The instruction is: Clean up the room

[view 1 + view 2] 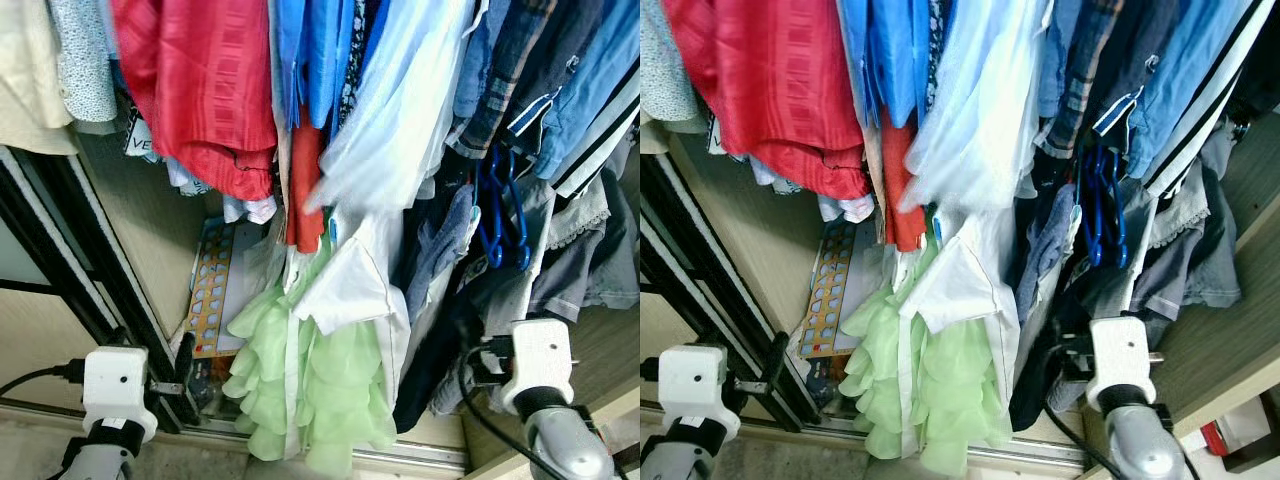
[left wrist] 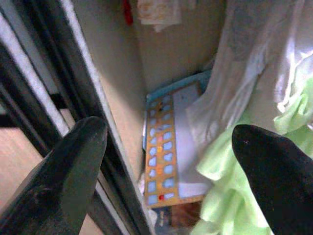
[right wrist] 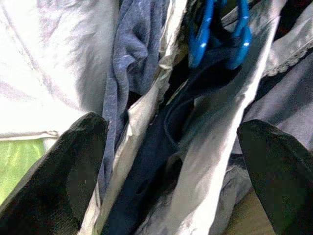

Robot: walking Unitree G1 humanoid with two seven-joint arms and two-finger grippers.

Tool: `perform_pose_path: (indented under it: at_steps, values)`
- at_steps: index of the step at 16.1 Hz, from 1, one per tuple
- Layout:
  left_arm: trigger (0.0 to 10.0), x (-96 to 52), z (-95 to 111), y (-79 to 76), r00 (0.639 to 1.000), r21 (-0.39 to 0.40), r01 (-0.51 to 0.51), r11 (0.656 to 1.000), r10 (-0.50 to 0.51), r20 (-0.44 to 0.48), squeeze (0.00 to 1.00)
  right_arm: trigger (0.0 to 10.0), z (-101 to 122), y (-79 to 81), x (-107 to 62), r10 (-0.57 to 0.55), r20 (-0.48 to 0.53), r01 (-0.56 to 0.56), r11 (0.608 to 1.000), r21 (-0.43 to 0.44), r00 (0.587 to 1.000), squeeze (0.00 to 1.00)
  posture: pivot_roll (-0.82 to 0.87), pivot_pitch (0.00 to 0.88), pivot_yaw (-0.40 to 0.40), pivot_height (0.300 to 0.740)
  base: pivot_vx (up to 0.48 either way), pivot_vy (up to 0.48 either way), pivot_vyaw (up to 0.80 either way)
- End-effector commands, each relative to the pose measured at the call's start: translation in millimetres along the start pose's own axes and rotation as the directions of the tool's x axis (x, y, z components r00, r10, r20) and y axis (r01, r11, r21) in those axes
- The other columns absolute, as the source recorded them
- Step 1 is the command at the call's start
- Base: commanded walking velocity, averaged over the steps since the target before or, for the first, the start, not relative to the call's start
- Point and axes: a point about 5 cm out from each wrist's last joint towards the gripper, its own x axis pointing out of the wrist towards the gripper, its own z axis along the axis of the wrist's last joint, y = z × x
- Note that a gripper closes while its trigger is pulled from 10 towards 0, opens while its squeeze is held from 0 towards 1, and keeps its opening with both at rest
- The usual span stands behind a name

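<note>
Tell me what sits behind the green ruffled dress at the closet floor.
Behind the green dress, a board with rows of blue holes leans against the closet wall. Its lower right part is covered by the dress.

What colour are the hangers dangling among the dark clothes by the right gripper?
Blue. The hangers show best in the left eye view, above the right gripper.

A packed row of clothes hangs in an open wardrobe. At the left, a red garment [image 1: 205,90] with a woven check hangs in folds. Beside it are bright blue shirts [image 1: 318,50], then a pale blue-white shirt [image 1: 395,110]. Below these a white shirt [image 1: 345,285] hangs over a frilly light green dress [image 1: 310,385], whose hem reaches the wardrobe's bottom rail. To the right hang dark and denim clothes [image 1: 560,80], with blue hangers [image 1: 503,215] dangling among them.
</note>
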Motion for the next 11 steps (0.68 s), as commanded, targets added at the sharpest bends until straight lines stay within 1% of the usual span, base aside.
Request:
perform_pose_path:
  at_steps: [1,2,3,5,6,8,10,11]
  values:
    - [10.0,3.0,2,-4.8,1.0,-0.004,0.011,1.0,-0.011,0.012,0.0,10.0,6,0.0,2.0,0.003,0.025,-0.003,1.0,-0.003,1.0,0.0,0.01,0.0,-0.052,0.74,0.0,0.0,0.0]
    - [10.0,5.8,6,-8.7,0.998,-0.061,0.046,0.997,-0.044,0.038,0.0,10.0,13,7.6,4.0,0.041,0.055,-0.04,0.999,-0.022,0.998,0.0,0.01,0.0,-0.055,0.74,0.0,0.0,0.8]
    - [10.0,7.4,10,-11.7,0.996,-0.06,0.071,0.996,-0.068,0.053,0.0,10.0,15,12.1,4.9,0.062,0.064,-0.06,0.998,-0.029,0.996,0.0,0.01,0.0,-0.058,0.74,0.0,0.0,0.8]
    - [10.0,7.5,10,-11.9,0.997,-0.054,0.069,0.996,-0.066,0.05,0.0,10.0,14,12.7,5.3,0.067,0.062,-0.065,0.997,-0.028,0.996,0.0,0.01,0.0,-0.058,0.74,0.0,0.0,0.8]
    - [10.0,7.1,10,-12.3,0.998,-0.024,0.047,0.999,-0.046,0.046,0.0,10.0,15,13.9,6.0,0.083,0.065,-0.081,0.996,-0.03,0.994,0.0,0.01,0.0,-0.058,0.74,0.0,0.0,0.8]
    - [10.0,8.1,12,-15.5,0.996,-0.028,0.074,0.997,-0.072,0.053,0.0,10.0,16,15.1,6.7,0.102,0.074,-0.099,0.994,-0.034,0.992,0.0,0.01,0.0,-0.058,0.74,0.0,0.0,0.8]
    - [10.0,11.1,13,-16.6,0.994,-0.044,0.09,0.995,-0.087,0.067,0.0,10.0,19,17.3,8.3,0.114,0.096,-0.109,0.992,-0.061,0.989,0.0,0.01,0.0,-0.053,0.74,0.0,0.0,0.8]
    - [10.0,13.4,14,-15.4,0.994,-0.022,0.079,0.997,-0.078,0.071,0.0,10.0,22,18.5,11.0,0.117,0.114,-0.107,0.99,-0.088,0.987,0.0,0.01,0.0,-0.051,0.74,0.0,0.0,0.8]
